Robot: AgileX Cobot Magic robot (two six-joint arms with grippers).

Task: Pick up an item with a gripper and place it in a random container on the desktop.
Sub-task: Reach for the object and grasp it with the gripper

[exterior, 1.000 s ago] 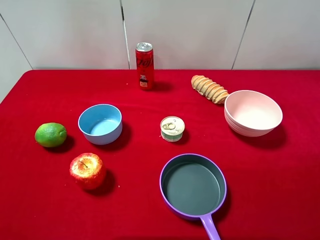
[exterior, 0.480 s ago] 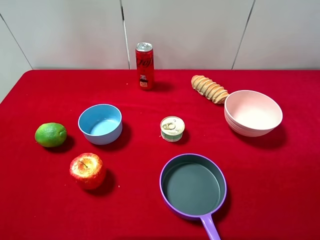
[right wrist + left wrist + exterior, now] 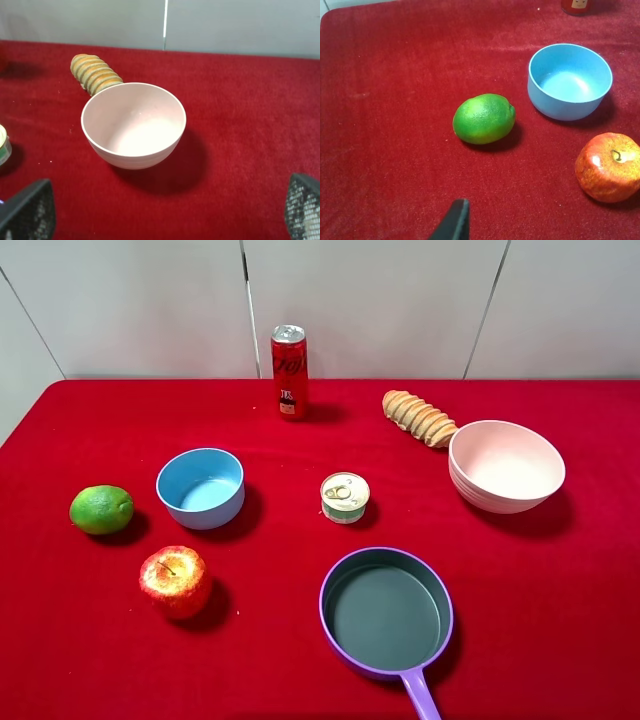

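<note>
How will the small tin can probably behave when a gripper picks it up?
The tin can looks like rigid metal, so it should not deform. Short and wide, upright on its base, it seems unlikely to tip. Its smooth round wall might slip.

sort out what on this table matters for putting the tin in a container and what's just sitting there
For the job:
small round silver-lidded tin can
small light blue plastic bowl
red cloth-covered tabletop

Just lying about:
tall red soda can
green lime
red apple
ridged tan bread roll
pink plastic bowl
purple frying pan
</note>
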